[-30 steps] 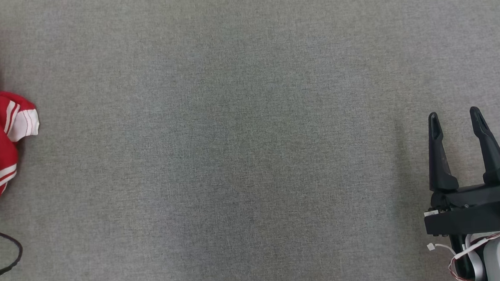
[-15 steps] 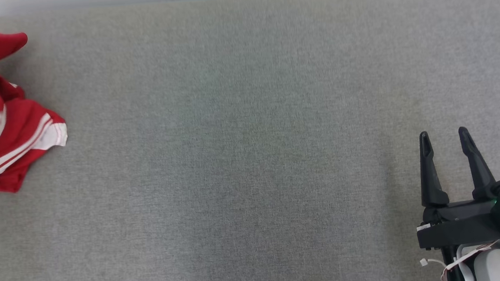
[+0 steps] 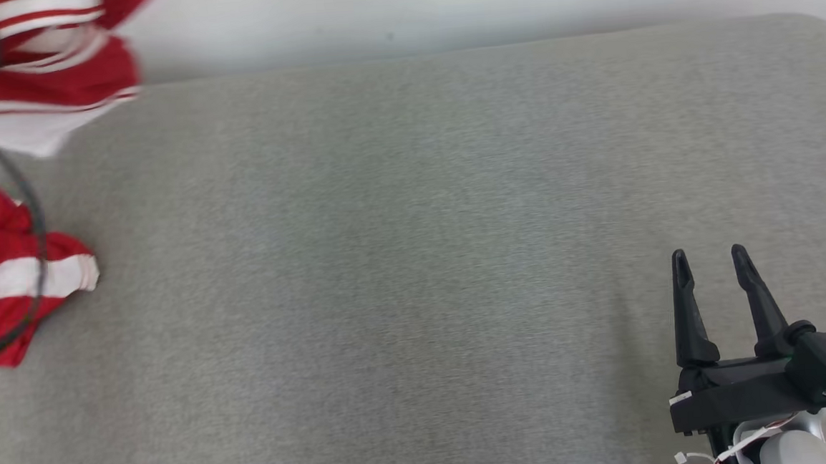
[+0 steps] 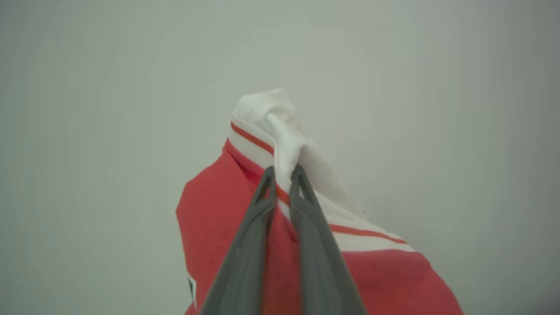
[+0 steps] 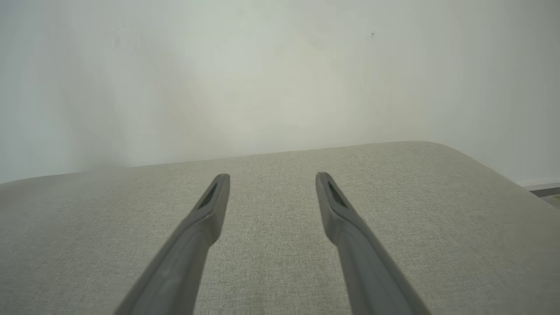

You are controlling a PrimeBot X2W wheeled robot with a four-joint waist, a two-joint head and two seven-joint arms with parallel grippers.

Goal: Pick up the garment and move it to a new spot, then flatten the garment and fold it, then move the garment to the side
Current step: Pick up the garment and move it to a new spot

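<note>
Left gripper (image 4: 283,171): fingers pressed nearly together, pinching white striped hem of red-and-white garment (image 4: 218,227). Cloth bunched above tips, rest hanging below.
Head view: garment at 9 to 10 o'clock edge, upper part lifted and blurred, lower part lying on grey cushion (image 3: 415,260). Black cable (image 3: 34,233) crosses cloth.
Right gripper (image 3: 709,260) at 4 o'clock: fingers spread, holding nothing, over bare cushion.
Pale wall (image 3: 442,8) at 12 o'clock.

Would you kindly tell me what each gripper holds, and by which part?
The left gripper pinches the red-and-white garment at a bunched white, red-striped edge; the right gripper is open and empty.
</note>
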